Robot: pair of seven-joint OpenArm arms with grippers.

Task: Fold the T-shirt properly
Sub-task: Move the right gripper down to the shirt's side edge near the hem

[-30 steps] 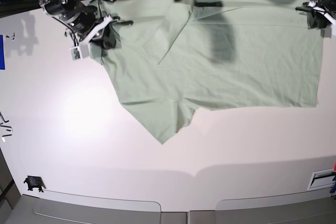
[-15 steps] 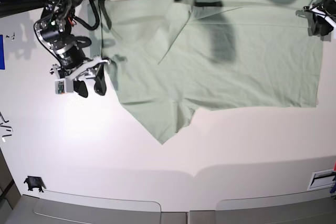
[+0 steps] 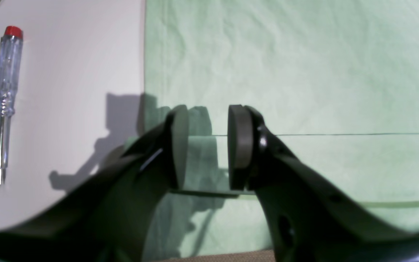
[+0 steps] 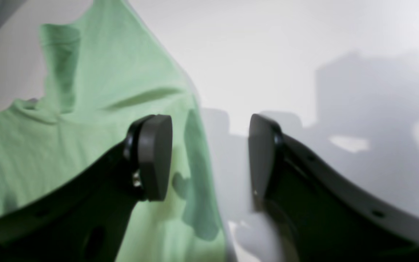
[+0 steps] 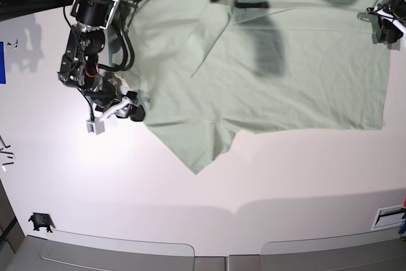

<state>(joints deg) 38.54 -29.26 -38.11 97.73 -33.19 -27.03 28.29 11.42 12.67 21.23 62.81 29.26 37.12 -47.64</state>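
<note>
The T-shirt (image 5: 273, 68) lies spread across the far half of the bench (image 5: 209, 182), its top edge along the far edge and one sleeve pointing toward the bench centre. One flap is already turned over near the far edge, so the fold appears to be at an early stage.

The right gripper (image 5: 127, 111) stands at the shirt's near left edge with its jaws spread and nothing between them. The left gripper (image 5: 385, 25) stands at the far right corner; its jaws are partly apart, above flat-lying cloth (image 3: 204, 160), with nothing between them.

The next move likely calls for the right gripper to descend and pinch the shirt edge.

The left wrist view alone shows a screwdriver (image 3: 5, 91) lying beside the shirt. The right wrist view shows one pad (image 4: 155, 156) over cloth, the other over bare bench.
</note>
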